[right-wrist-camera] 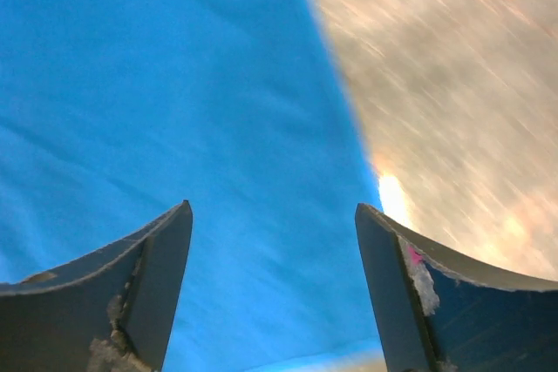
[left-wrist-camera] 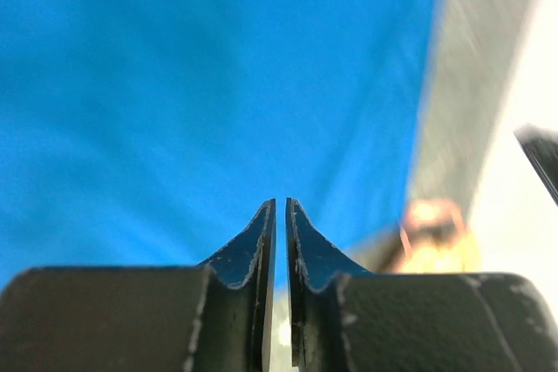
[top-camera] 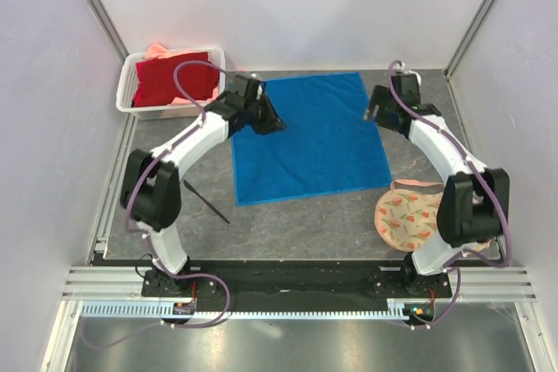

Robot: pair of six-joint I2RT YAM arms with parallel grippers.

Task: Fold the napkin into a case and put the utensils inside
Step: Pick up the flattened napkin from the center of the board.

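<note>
Left claw (left-wrist-camera: 281, 206): fingers drawn together to a hairline slit, nothing seen between them. It hangs over the left half of the napkin (top-camera: 309, 137), toward the far-left part of the desk (top-camera: 305, 224).

Right claw (right-wrist-camera: 273, 211): spread wide, empty, poised above the napkin's right edge near its far corner. Blue cloth shows under the left finger, bare desk under the right.

Napkin: spread flat in a single layer, mid-desk toward the far edge, slightly skewed. No fold or crease visible, so no case as yet.

Utensils: only one thin black piece (top-camera: 206, 201) in view, lying on the desk off the napkin's near-left corner and apart from it. Others, if present, not seen.

Also noted: white basket (top-camera: 131, 93) in the far-left corner holding a red cloth (top-camera: 179, 76); peach floral mat (top-camera: 408, 215) near the right arm's base.

Progress, as judged: at the very start. Every fold is left to do, then the loading of the utensils. Neither claw appears set to grasp the cloth for a first fold yet.
</note>
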